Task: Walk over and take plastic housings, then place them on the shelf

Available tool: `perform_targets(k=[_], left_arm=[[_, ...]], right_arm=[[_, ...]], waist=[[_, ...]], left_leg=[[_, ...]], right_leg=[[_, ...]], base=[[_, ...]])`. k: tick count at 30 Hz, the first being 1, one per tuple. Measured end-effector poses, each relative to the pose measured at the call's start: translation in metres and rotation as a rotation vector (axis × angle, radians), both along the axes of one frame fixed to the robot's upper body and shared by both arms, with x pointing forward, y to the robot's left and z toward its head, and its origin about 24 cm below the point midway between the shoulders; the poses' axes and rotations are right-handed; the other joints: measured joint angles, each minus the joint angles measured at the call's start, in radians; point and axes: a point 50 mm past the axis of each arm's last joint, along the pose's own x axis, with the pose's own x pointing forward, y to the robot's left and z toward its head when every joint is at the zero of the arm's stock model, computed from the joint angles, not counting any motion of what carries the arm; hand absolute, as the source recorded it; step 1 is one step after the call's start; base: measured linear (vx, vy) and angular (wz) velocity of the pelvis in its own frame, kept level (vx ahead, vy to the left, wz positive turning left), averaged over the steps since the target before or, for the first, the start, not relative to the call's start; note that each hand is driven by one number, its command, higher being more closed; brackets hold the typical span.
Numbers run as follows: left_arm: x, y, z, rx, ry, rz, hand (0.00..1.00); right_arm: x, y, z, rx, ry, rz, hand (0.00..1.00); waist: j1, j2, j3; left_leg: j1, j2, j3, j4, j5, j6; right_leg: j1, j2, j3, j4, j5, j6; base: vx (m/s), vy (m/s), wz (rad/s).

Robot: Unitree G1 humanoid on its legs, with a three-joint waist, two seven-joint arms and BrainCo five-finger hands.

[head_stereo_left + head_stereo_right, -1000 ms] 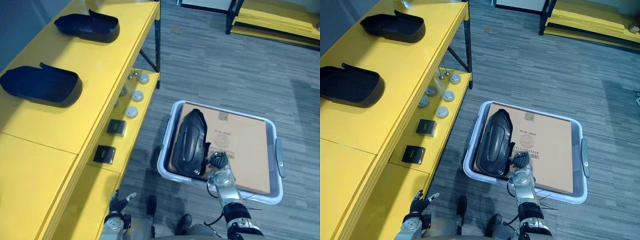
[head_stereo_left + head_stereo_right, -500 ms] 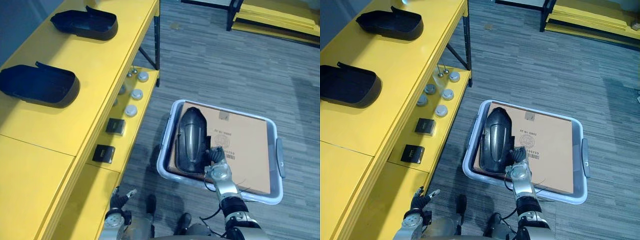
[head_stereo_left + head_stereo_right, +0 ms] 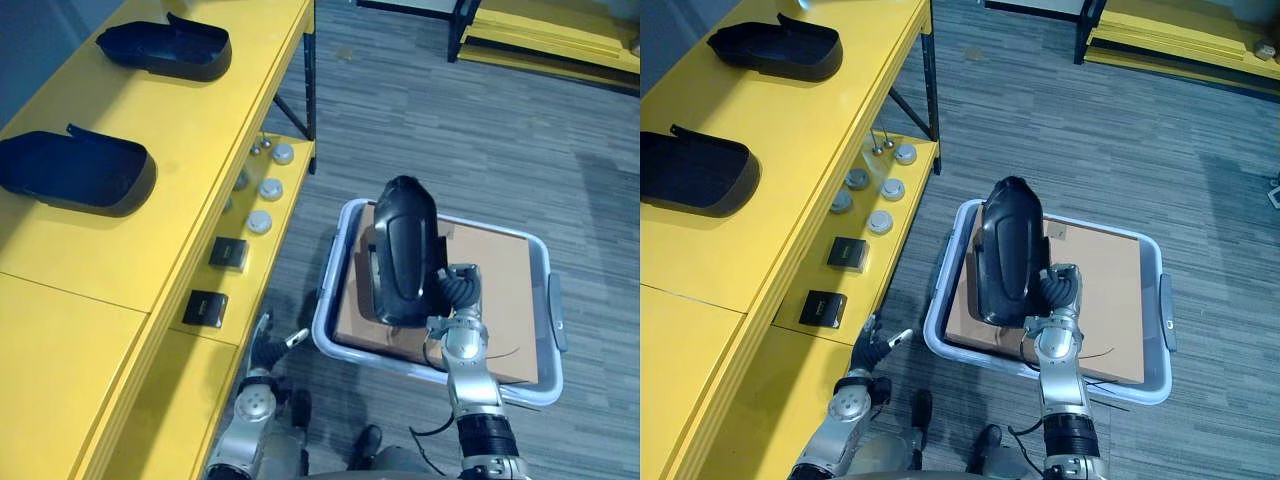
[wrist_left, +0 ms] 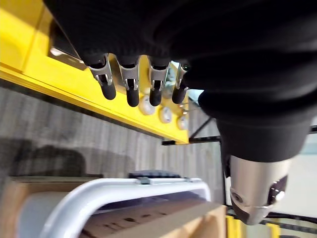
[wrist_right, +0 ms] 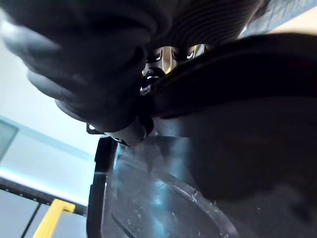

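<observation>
The left hand [image 3: 264, 347] is hanging low beside the yellow shelf [image 3: 150, 230], its wrist view showing straight fingers [image 4: 131, 91]. The right hand [image 3: 455, 292] is clutching, seemingly by its rim, a plastic housing [image 3: 403, 250] above the grey bin [image 3: 552, 310]. Two other housings [image 3: 80, 172] are sitting on the shelf.

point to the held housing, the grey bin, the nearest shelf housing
held housing [image 3: 405, 250], left eye view, middle of its back
grey bin [image 3: 556, 312], left eye view, right-side handle
nearest shelf housing [image 3: 80, 175], left eye view, hollow inside
</observation>
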Motion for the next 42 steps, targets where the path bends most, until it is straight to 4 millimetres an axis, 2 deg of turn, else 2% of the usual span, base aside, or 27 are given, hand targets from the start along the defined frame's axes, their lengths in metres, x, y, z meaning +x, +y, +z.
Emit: perform_targets(k=[5,11,12,17,27,34,42], left_arm=[[0.004,-0.015,0.051,-0.058,-0.232,-0.039,0.00],[0.004,-0.041,0.075,-0.068,-0.342,-0.127,0.00],[0.004,-0.047,0.079,-0.068,-0.361,-0.148,0.00],[0.005,-0.050,0.083,-0.047,-0.387,-0.125,0.00],[0.005,-0.048,0.079,-0.065,-0.365,-0.033,0.00],[0.003,-0.049,0.078,-0.095,-0.355,0.016,0.00],[0.005,-0.051,0.079,-0.141,-0.340,-0.012,0.00]], right_arm=[[-0.003,0.020,0.028,-0.050,-0.136,0.084,1.00],[-0.005,0.043,0.033,-0.066,-0.166,0.181,1.00],[-0.006,0.052,0.037,-0.065,-0.187,0.216,1.00],[-0.011,0.059,0.050,-0.060,-0.253,0.242,1.00],[-0.019,0.080,0.058,-0.042,-0.312,0.307,1.00],[-0.022,0.084,0.055,-0.058,-0.309,0.325,1.00],[-0.018,0.078,0.044,-0.043,-0.264,0.304,1.00]], waist=[[0.001,-0.001,-0.016],[0.000,-0.009,-0.056],[0.000,-0.009,-0.072],[0.000,-0.014,-0.091],[-0.006,-0.021,-0.126],[-0.025,-0.021,-0.163],[-0.024,-0.018,-0.177]], left_leg=[[0.003,0.001,-0.005,0.006,-0.001,0.002],[0.022,0.000,-0.004,0.006,-0.001,0.002],[0.022,0.001,-0.001,0.006,-0.001,0.002],[0.028,0.005,0.012,0.005,-0.001,0.002],[0.037,0.018,0.040,0.003,-0.001,0.002],[0.040,0.019,0.051,-0.003,-0.001,0.002],[0.048,0.017,0.054,-0.015,0.002,0.006]], right_leg=[[0.007,0.002,-0.003,0.000,-0.002,-0.002],[0.023,0.002,-0.001,0.000,-0.002,-0.002],[0.022,0.003,0.003,0.000,-0.001,-0.002],[0.021,0.006,0.021,0.000,0.001,-0.005],[0.019,0.017,0.050,-0.007,0.010,-0.015],[0.020,0.020,0.062,-0.025,0.022,-0.015],[0.023,0.020,0.069,-0.032,0.028,-0.013]], base=[[-0.01,-0.004,0.02],[-0.01,-0.001,-0.01],[-0.04,-0.003,-0.06],[-0.03,0.002,-0.09],[-0.02,-0.004,-0.09],[0.00,0.000,-0.05],[0.00,0.005,-0.03]])
